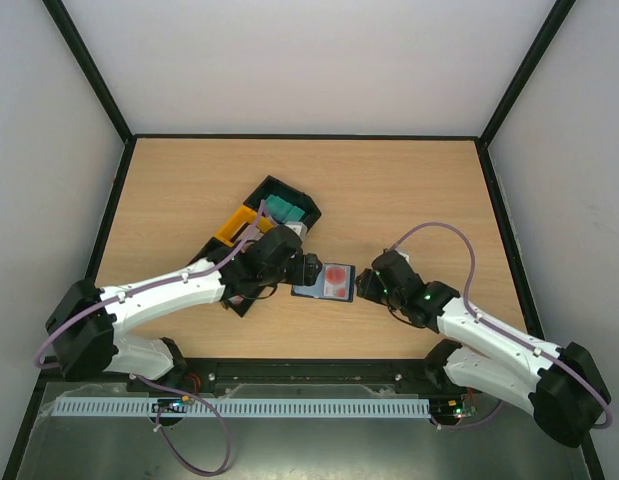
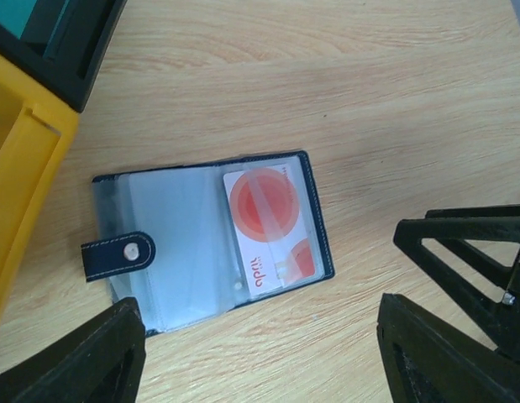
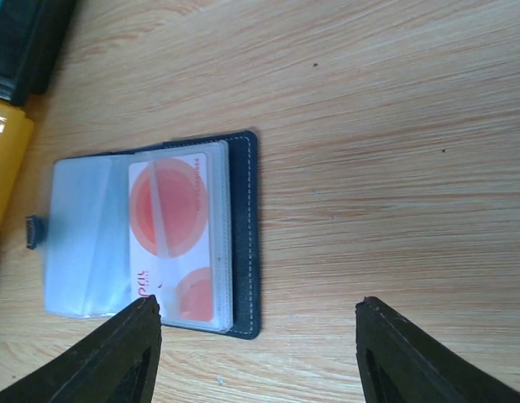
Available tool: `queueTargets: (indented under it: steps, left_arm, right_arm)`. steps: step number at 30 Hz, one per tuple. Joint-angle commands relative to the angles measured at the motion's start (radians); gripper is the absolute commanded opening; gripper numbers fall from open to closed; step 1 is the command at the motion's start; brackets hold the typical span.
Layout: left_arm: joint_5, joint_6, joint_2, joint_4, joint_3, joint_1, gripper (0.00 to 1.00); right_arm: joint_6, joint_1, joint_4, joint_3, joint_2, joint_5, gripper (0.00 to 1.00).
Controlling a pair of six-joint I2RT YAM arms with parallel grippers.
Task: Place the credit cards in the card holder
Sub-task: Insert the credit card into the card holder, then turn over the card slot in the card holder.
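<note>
The card holder (image 1: 311, 291) lies open and flat on the wooden table, navy outside with clear sleeves inside. A red-and-white credit card (image 1: 336, 277) sits in its right-hand sleeve. In the left wrist view the card holder (image 2: 171, 243) shows its clasp tab at the left and the credit card (image 2: 268, 231) at the right. My left gripper (image 1: 307, 270) (image 2: 260, 357) hovers open above the holder's left side, holding nothing. My right gripper (image 1: 367, 285) (image 3: 258, 348) is open just right of the card holder (image 3: 243, 218), with the credit card (image 3: 175, 239) beside its left finger.
A yellow tray (image 1: 234, 225) and a black tray (image 1: 305, 211) holding a teal object (image 1: 282, 208) stand just behind the left gripper. They show at the left in both wrist views: yellow tray (image 2: 16, 185) (image 3: 3, 159), black tray (image 2: 66, 42) (image 3: 24, 42).
</note>
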Motion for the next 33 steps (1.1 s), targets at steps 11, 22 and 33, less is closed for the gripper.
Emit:
queueTargets:
  steps: [11, 22, 33]
  left_arm:
    - [0.089, -0.085, 0.024, 0.149, -0.151, 0.046, 0.44]
    - [0.155, -0.088, 0.189, 0.265, -0.16, 0.094, 0.46]
    - [0.168, -0.002, 0.292, 0.248, -0.101, 0.097, 0.39]
  right_arm:
    - [-0.036, 0.138, -0.007, 0.188, 0.315, 0.122, 0.62]
    - [0.113, 0.15, 0.073, 0.143, 0.328, 0.215, 0.61]
    - [0.122, 0.136, 0.045, 0.091, 0.251, 0.316, 0.63]
